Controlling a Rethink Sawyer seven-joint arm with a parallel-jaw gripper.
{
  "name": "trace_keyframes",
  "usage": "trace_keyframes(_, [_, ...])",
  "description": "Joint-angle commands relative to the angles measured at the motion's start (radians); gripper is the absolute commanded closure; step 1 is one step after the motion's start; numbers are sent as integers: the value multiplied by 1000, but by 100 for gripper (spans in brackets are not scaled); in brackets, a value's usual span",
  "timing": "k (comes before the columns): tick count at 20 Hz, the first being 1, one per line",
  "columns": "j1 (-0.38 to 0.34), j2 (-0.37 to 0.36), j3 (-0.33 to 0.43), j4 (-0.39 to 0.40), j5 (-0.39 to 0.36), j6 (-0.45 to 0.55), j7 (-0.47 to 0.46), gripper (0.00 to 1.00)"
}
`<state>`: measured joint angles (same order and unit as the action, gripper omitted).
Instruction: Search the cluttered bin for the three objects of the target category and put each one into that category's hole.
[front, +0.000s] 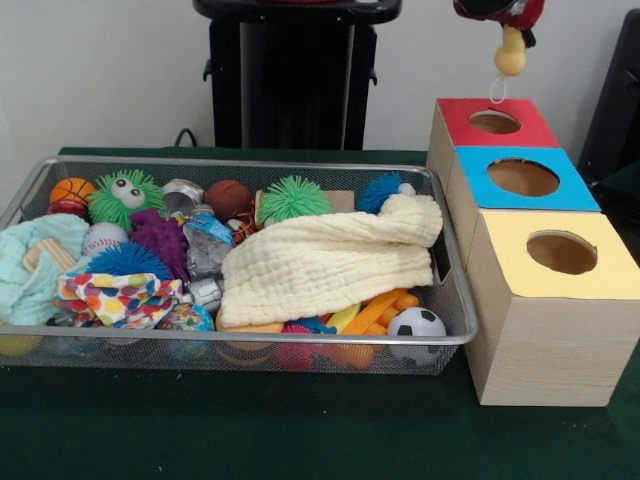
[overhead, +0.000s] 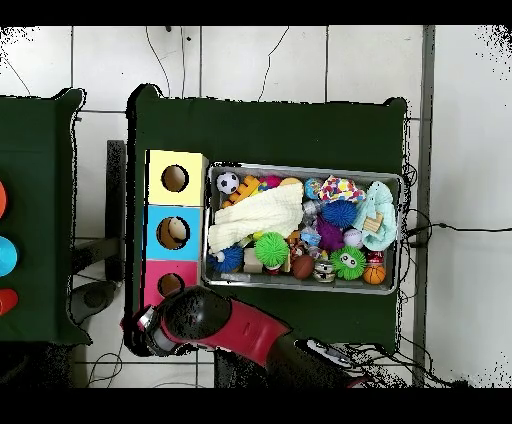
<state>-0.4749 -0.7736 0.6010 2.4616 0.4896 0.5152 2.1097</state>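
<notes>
The silver wire-mesh bin (front: 240, 162) stands on the green table, full of toys and cloths; the overhead view shows it too (overhead: 300, 168). The red-topped wooden box with its round hole (front: 494, 122) stands farthest back in a row of three boxes; from above the hole (overhead: 170, 285) lies just beside the arm's end. My gripper (front: 508, 28) hangs at the top edge above the red box. It is shut on a small pale yellow pear-shaped toy (front: 511, 54), which has a white loop dangling behind the hole.
A blue-topped box (front: 523, 178) and a yellow-topped box (front: 560, 252) stand in front of the red one. A cream cloth (front: 330, 262) covers part of the bin, among spiky balls, a soccer ball (front: 416, 324) and a mint cloth (front: 30, 262). The red arm (overhead: 235, 328) reaches over the table edge.
</notes>
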Motion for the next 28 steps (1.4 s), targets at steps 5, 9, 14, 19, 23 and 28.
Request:
trace_keyframes(5, [-28, 0, 53, -66, 60, -123, 123, 100])
trace_keyframes(9, [-27, -19, 60, -63, 69, -123, 137, 100])
trace_keyframes(14, [16, -52, 9, -112, 62, -46, 160, 100])
trace_keyframes(19, [57, -62, -45, -176, 36, 30, 172, 100])
trace_keyframes(23, [76, -43, -77, -215, 19, 58, 164, 100])
trace_keyframes(28, [97, -31, -115, -257, -2, 88, 162, 100])
